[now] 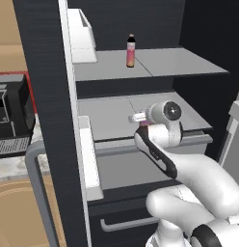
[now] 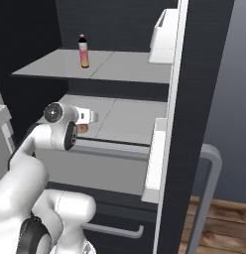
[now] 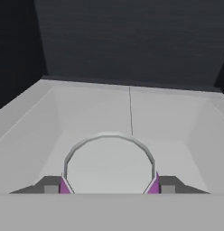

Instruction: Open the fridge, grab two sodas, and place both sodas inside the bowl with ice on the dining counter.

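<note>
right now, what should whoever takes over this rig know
Gripper: inside the open fridge on the middle shelf, jaws closed around the soda can, fingertips against its sides.
Bottle: upright on the upper shelf, untouched.
Done: fridge door open, can gripped.
Left: lift the can out, take it to the bowl on the dining counter, come back for the bottle.

we see the fridge (image 1: 44, 96) standing open — black-navy door, grey shelves. the slim bottle (image 1: 130, 50), dark cap over a pink-orange body, stands upright on the upper shelf at 12 o'clock. the purple can (image 3: 109, 164) sits upright on the middle shelf — finger tips touching its sides.
</note>
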{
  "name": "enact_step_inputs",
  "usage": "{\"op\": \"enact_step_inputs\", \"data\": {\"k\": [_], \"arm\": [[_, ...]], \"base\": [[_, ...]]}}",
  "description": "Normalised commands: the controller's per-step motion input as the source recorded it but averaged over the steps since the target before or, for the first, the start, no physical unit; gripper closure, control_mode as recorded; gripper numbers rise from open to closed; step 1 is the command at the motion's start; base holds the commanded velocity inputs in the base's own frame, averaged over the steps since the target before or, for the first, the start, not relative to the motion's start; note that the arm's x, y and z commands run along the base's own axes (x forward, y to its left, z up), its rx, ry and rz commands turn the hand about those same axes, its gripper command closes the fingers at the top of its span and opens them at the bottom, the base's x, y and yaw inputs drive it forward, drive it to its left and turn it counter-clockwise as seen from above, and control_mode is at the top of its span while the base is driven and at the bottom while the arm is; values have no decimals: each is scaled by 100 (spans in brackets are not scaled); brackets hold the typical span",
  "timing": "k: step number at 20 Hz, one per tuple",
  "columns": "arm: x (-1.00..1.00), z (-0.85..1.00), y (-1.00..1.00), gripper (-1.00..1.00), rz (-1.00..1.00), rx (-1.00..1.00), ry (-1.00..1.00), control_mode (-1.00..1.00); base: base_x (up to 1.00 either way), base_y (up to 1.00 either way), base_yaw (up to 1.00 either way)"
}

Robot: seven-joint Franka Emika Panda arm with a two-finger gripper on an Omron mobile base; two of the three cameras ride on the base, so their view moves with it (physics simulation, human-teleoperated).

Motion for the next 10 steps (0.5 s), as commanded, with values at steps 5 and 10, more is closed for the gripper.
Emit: {"op": "enact_step_inputs", "data": {"k": [5, 10], "arm": [[-79, 51, 0, 100, -2, 0, 14, -100], [-86, 35, -5, 100, -1, 0, 9, -100]], "base": [[0, 0, 0], [0, 0, 0]]}}
